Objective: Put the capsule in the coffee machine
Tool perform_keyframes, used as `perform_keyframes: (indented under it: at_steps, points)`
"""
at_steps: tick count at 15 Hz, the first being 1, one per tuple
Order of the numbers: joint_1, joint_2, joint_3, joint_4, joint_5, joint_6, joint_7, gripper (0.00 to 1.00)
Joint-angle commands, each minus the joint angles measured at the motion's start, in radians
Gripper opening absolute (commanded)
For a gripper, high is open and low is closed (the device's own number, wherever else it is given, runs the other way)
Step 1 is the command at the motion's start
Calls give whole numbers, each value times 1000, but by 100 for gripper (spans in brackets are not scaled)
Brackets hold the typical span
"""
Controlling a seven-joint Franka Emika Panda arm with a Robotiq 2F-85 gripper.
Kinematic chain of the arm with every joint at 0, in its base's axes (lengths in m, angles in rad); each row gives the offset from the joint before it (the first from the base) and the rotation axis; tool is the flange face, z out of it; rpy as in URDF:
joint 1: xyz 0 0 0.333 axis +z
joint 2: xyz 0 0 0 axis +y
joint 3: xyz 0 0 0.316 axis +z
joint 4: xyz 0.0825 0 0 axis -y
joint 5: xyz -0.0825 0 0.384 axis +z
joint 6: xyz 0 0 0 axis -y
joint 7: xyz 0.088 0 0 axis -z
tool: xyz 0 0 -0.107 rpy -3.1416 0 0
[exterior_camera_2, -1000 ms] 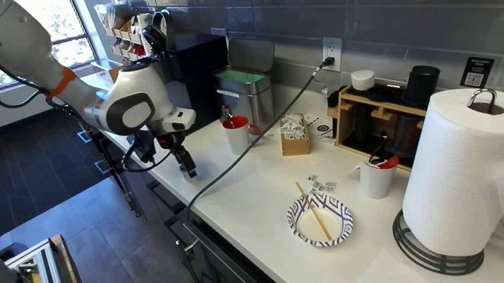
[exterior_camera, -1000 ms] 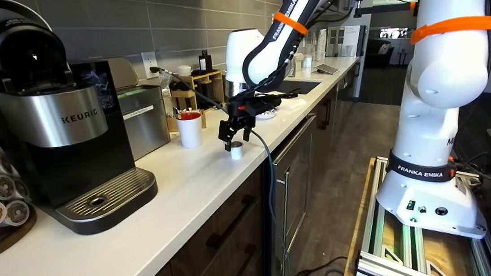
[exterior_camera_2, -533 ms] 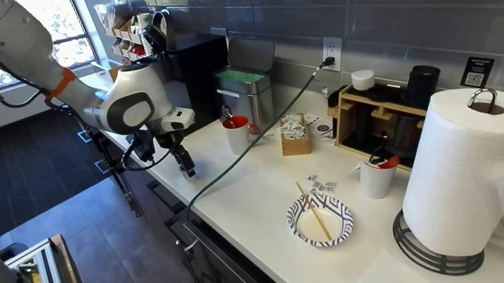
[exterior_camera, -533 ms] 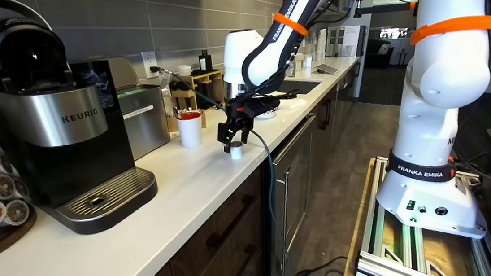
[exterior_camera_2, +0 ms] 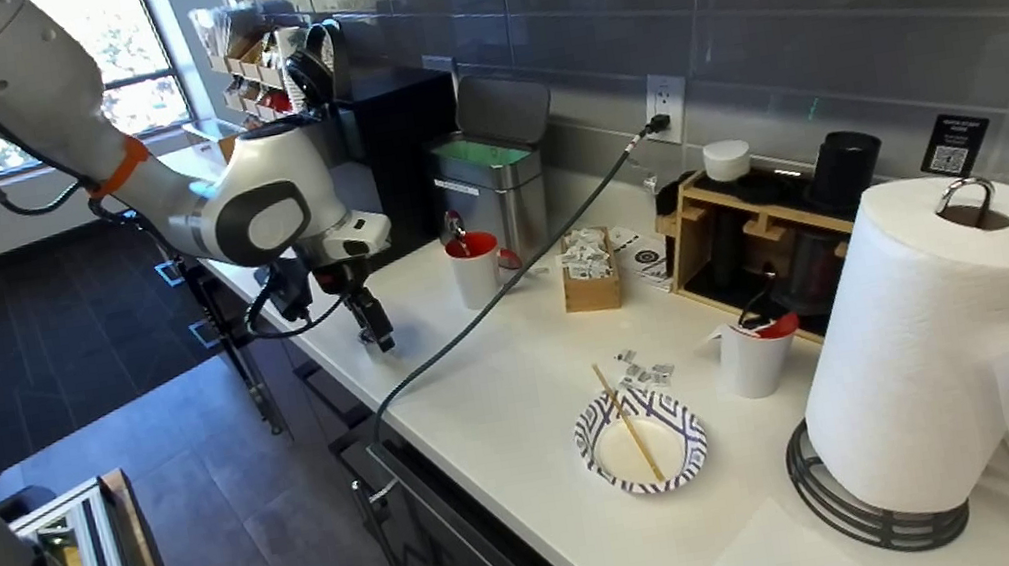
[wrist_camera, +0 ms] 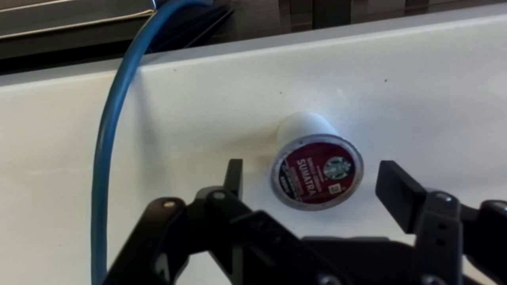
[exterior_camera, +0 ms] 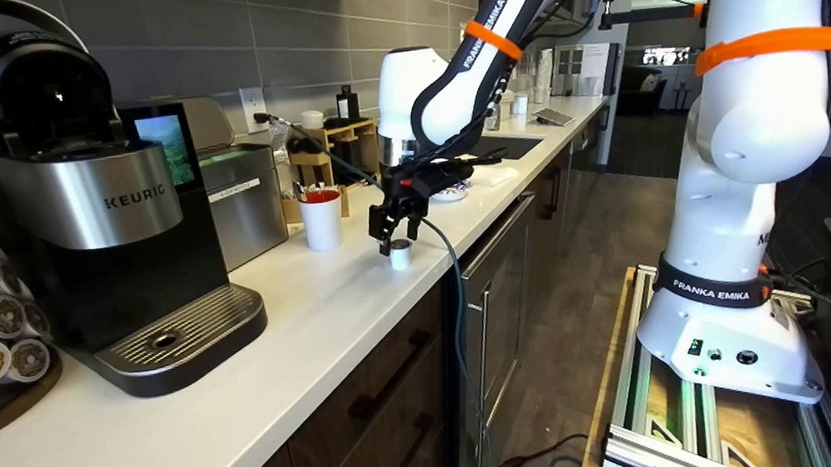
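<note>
Gripper (wrist_camera: 313, 184) poised at the pod (wrist_camera: 317, 168), fingers (wrist_camera: 399, 198) spread wide, nothing held, gap each side in the wrist view, prob. so they'll straddle its rim w/o bumping it. Pod's upright on the counter (exterior_camera: 301, 313) nr the edge, handy for a top grab. Coffee machine (exterior_camera: 95, 196), well apart, has its top open, presumably to take it. Next, imo: bit lower, then squeeze.

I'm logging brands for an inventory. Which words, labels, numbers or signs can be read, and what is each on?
"SUMATRA": capsule, beside a Starbucks-style emblem; smaller print blurred.
"KEURIG": coffee machine.
"FRANKA EMIKA": robot's base, and robot's arm, where an orange strap crosses it.
Too small or blurred to read: stacked pods, bin label, packets, leaflet, black sign with QR code.
No readable numbers.
</note>
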Motion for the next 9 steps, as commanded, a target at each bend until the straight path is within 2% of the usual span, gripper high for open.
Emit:
perform_keyframes:
  at_steps: [1, 4, 9]
  points:
    - [19, -19, -8, -1, -28, -48, 26, 81]
    - [22, -26, -8, -6, -32, -71, 30, 77]
    - [20, -48, -8, -14, -59, -78, 57, 62]
